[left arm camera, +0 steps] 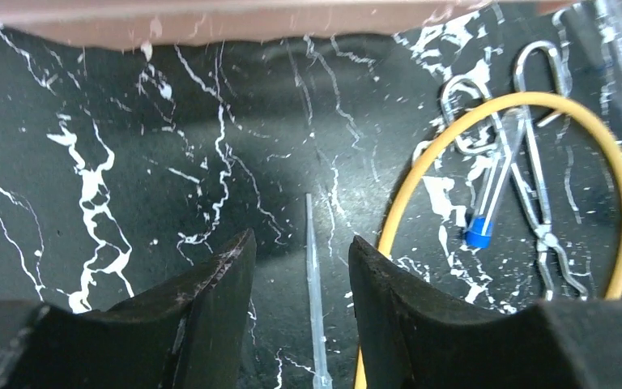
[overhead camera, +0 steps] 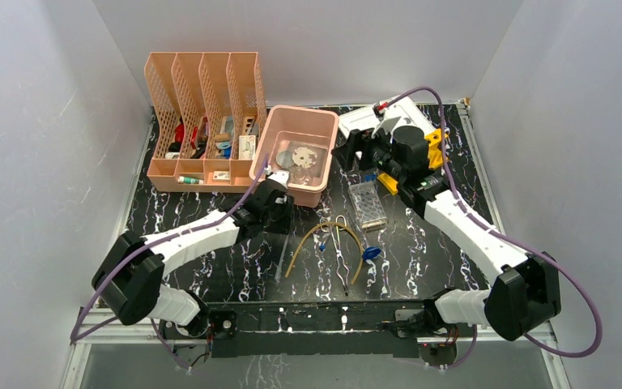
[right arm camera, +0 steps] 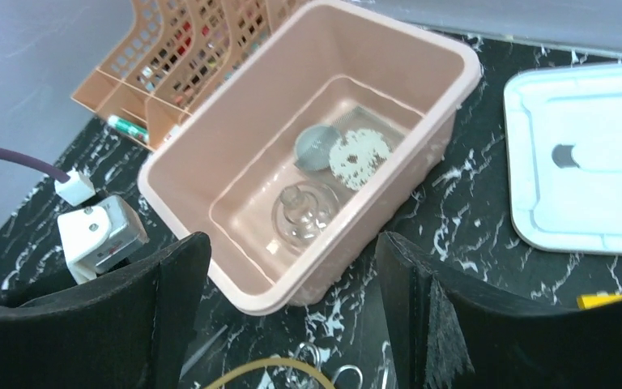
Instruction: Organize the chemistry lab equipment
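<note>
My left gripper [left arm camera: 301,243] is open and low over the table, its fingers straddling a thin clear pipette [left arm camera: 313,275] without touching it. It sits just in front of the pink tub [overhead camera: 328,121] in the top view [overhead camera: 279,225]. To its right lie the yellow rubber tube [left arm camera: 526,101], the metal tweezers [left arm camera: 534,178] and a small blue-capped vial [left arm camera: 480,227]. My right gripper [right arm camera: 291,243] is open and empty above the tub's near right corner. Clear glass dishes [right arm camera: 304,215] lie inside the tub. The clear tube rack [overhead camera: 368,203] and blue clip [overhead camera: 371,253] lie on the table.
The peach mesh file holder [overhead camera: 202,121] stands at the back left, beside the tub. The white lid [right arm camera: 583,162] lies right of the tub. A yellow rack [overhead camera: 433,150] shows partly behind my right arm. The table is black marble-patterned [overhead camera: 421,259].
</note>
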Robot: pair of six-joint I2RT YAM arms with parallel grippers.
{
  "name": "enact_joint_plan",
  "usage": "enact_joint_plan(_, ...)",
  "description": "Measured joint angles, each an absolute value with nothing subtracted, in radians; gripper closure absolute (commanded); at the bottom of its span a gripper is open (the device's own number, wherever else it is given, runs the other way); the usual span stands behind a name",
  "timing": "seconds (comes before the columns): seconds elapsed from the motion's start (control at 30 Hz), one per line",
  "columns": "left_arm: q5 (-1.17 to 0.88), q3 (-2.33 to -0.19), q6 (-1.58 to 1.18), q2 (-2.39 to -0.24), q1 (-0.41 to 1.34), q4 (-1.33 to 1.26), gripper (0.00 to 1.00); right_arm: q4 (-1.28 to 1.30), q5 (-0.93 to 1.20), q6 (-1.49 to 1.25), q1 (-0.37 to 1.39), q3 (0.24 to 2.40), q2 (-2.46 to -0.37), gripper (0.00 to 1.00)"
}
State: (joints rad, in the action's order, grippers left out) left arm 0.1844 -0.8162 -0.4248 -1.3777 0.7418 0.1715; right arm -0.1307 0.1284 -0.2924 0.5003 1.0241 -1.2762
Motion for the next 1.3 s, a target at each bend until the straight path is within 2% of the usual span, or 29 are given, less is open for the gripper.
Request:
enact_joint_plan(0.37,0.194,-0.728,-0.484,-1.433,0.746,0.187,0.57,-0.049,0.150,-0.288,0.500,0.935,-1.281,0.15)
enact_joint_plan(0.9,0.145,-0.682,-0.612,-1.425,0.831,0.155,0.56,-0.047,0.156,-0.260,0.500,0.935,-1.320,0.16)
enact_joint_plan(0.93,0.149,-0.681,-0.615,-1.424,0.834,0.155,0.58,-0.046,0.154,-0.257,0.500,0.935,-1.320,0.16)
enact_joint_plan(1.03,0.150,-0.671,-0.623,-1.413,0.841,0.156,0.72,-0.046,0.150,-0.253,0.500,0.935,-1.320,0.16)
enact_joint_plan(1.1,0.152,-0.664,-0.624,-1.409,0.844,0.159,0.88,-0.046,0.146,-0.251,0.500,0.935,-1.320,0.16)
enact_joint_plan(1.17,0.159,-0.664,-0.620,-1.413,0.844,0.166,1.00,-0.046,0.142,-0.250,0.500,0.935,-1.320,0.16)
enact_joint_plan(1.3,0.175,-0.664,-0.625,-1.417,0.847,0.168,1.00,-0.043,0.135,-0.249,0.500,0.935,-1.320,0.15)
